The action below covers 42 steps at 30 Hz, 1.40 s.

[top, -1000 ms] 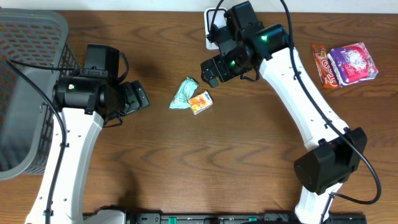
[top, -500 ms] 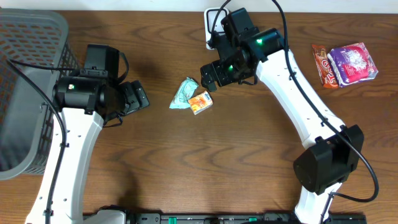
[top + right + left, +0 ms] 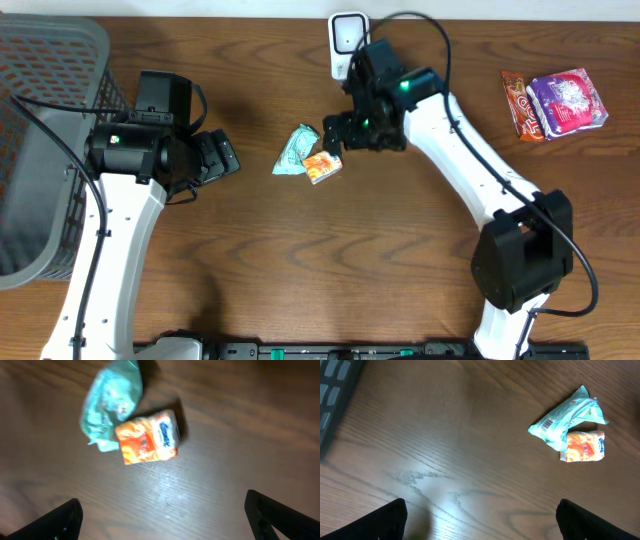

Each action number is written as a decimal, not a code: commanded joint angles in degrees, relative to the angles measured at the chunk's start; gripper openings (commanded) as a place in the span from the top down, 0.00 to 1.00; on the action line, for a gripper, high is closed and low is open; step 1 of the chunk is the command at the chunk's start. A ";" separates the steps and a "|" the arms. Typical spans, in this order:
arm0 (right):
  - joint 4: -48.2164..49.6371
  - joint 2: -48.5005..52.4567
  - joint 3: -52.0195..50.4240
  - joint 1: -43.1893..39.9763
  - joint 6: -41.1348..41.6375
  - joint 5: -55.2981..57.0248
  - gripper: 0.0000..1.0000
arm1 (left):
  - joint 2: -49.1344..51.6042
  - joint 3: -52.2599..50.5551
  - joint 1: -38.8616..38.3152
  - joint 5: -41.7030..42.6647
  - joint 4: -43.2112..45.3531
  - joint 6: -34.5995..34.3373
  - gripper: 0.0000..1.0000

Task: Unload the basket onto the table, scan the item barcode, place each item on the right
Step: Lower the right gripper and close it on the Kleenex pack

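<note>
Hovering at frame centre, right gripper [image 3: 335, 133] spread wide just beside the orange packet [image 3: 322, 165], which touches the green packet [image 3: 296, 150]; left gripper [image 3: 222, 158], fingers apart, hangs centre-left.

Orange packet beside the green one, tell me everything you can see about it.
The orange packet is a small, puffy rectangular pack in glossy wrapping that looks like plastic film, printed orange with blue lettering on a paler end. It lies flat on the wooden table, skewed to the grain. One corner meets the crumpled green packet; nothing else touches it. No barcode can be made out on its upper face.
</note>
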 commanded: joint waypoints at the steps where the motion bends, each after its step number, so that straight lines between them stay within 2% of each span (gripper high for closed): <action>1: 1.60 0.42 -3.32 1.66 9.81 -2.16 0.06 | -0.31 -0.11 0.24 -0.70 -0.17 0.33 0.05; 2: 2.05 0.42 -4.17 1.95 11.28 -3.50 0.13 | -0.31 -0.11 0.24 -0.70 -0.17 0.33 0.05; 5: 2.97 0.42 -5.42 2.67 14.36 -5.20 0.21 | -0.31 -0.11 0.24 -0.70 -0.17 0.33 0.05; 7: 3.13 0.42 -5.44 2.91 15.82 -5.20 0.22 | -0.31 -0.11 0.24 -0.70 -0.17 0.33 0.05; 11: 3.06 0.42 -5.44 3.54 21.75 -4.44 0.36 | -0.31 -0.11 0.24 -0.70 -0.17 0.33 0.05; 22: 4.35 0.42 -9.05 6.60 46.97 5.33 0.41 | -0.31 -0.11 0.24 -0.70 -0.17 0.33 0.05; 30: 18.53 0.42 -15.08 8.09 49.40 5.31 0.46 | -0.31 -0.11 0.24 -0.72 -0.17 0.33 0.05; 35: 20.06 0.42 -17.73 8.09 55.12 6.51 0.53 | -0.31 -0.11 0.24 -0.70 -0.17 0.35 0.05; 42: 23.76 0.42 -20.98 8.13 55.63 8.13 0.53 | -0.31 -0.11 0.24 -0.70 -0.17 0.35 0.05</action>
